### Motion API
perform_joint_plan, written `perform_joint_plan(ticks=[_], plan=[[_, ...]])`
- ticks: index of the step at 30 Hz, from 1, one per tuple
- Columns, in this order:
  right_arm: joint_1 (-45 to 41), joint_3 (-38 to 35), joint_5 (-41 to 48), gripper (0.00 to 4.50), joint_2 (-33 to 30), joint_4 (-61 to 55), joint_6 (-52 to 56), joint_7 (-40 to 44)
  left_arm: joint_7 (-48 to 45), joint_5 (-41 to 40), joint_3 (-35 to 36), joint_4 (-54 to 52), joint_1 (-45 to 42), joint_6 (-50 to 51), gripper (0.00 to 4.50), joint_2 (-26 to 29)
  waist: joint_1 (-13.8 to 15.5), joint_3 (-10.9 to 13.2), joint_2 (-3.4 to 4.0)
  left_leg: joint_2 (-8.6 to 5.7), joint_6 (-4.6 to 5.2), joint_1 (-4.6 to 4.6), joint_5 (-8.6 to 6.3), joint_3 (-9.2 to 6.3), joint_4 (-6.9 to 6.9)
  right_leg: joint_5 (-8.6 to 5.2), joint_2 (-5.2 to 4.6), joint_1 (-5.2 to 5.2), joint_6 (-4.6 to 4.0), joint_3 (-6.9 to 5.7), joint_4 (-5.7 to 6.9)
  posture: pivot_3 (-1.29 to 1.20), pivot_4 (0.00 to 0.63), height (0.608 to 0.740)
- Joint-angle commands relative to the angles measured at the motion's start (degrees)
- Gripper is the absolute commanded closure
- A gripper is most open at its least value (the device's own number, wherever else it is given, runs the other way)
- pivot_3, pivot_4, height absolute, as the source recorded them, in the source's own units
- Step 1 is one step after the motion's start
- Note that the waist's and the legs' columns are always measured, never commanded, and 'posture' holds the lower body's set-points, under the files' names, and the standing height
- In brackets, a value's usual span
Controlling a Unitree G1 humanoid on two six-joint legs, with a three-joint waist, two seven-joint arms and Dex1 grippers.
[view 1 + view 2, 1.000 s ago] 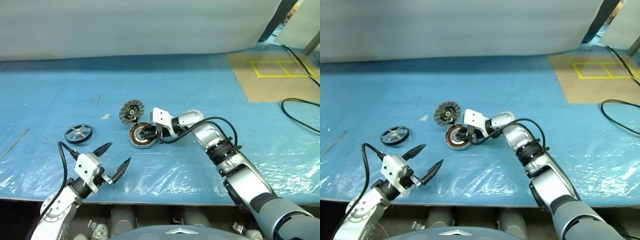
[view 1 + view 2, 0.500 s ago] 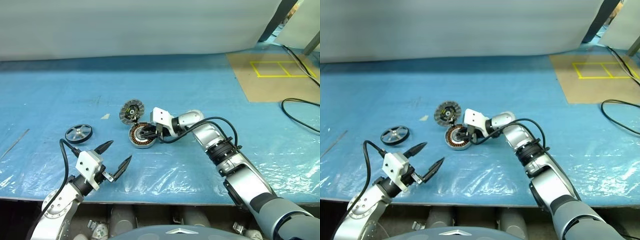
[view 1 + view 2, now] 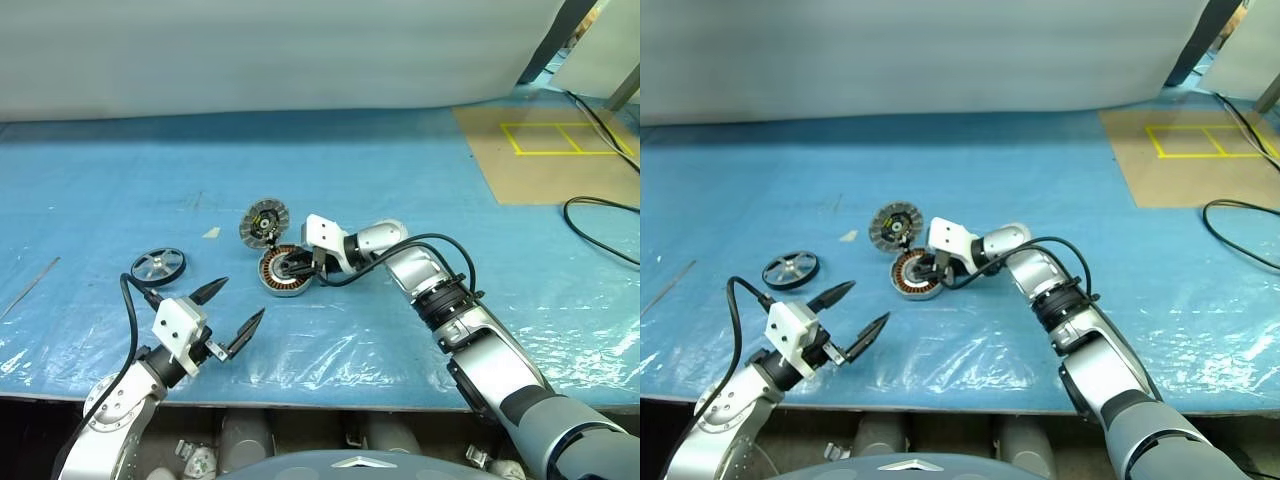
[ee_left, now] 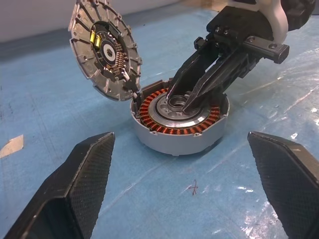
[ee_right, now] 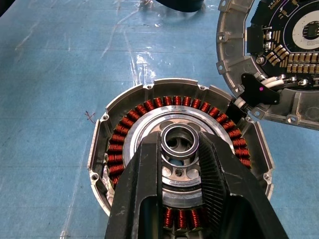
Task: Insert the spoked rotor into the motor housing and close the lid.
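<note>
Housing steadied, rotor not yet fetched.
Right gripper (image 4: 192, 97) pinches the housing (image 3: 284, 272) hub, lid (image 3: 263, 221) open; next, wide-open left gripper (image 3: 233, 318) must reach the rotor (image 3: 158, 267), far left.

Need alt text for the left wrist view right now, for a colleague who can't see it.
The right gripper reaches down into the centre of the motor housing, its fingers nearly shut around the silver hub inside the copper windings. The lid stands tilted open at the housing's edge, on blue plastic sheeting.
</note>
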Motion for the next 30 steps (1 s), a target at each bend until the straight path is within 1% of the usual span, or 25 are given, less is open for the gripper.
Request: perform_joint_plan(ticks=[1, 16, 30], plan=[[-0.32, -0.16, -1.18, 3.86, -0.89, 0.25, 0.15, -0.63, -0.28, -0.50, 0.21, -0.40, -0.06, -0.41, 0.00, 0.41, 0.00, 0.00, 0.00, 0.00, 0.00, 0.00, 0.00, 0.00, 0.00, 0.00, 0.00, 0.00, 0.00, 0.00, 0.00, 0.00, 0.150, 0.740], [0.12, 0.02, -1.82, 3.86, -2.09, -0.54, 1.71, -1.18, -1.31, -0.69, 0.07, 0.63, -1.29, -0.52, 0.00, 0.58, 0.15, 0.00, 0.00, -0.01, 0.00, 0.01, 0.00, -0.02, 0.14, 0.00, -0.02, 0.01, 0.00, 0.01, 0.15, 0.00, 0.150, 0.740], [-0.35, -0.55, -1.47, 3.86, -0.86, 0.59, 1.35, -2.94, -1.70, -0.61, 0.04, 0.88, -1.66, -0.36, 0.00, 0.54, 0.11, 0.00, 0.00, -0.01, 0.01, 0.05, 0.00, -0.02, 0.26, -0.01, -0.04, 0.00, 0.00, 0.05, 0.44, 0.00, 0.150, 0.740]])
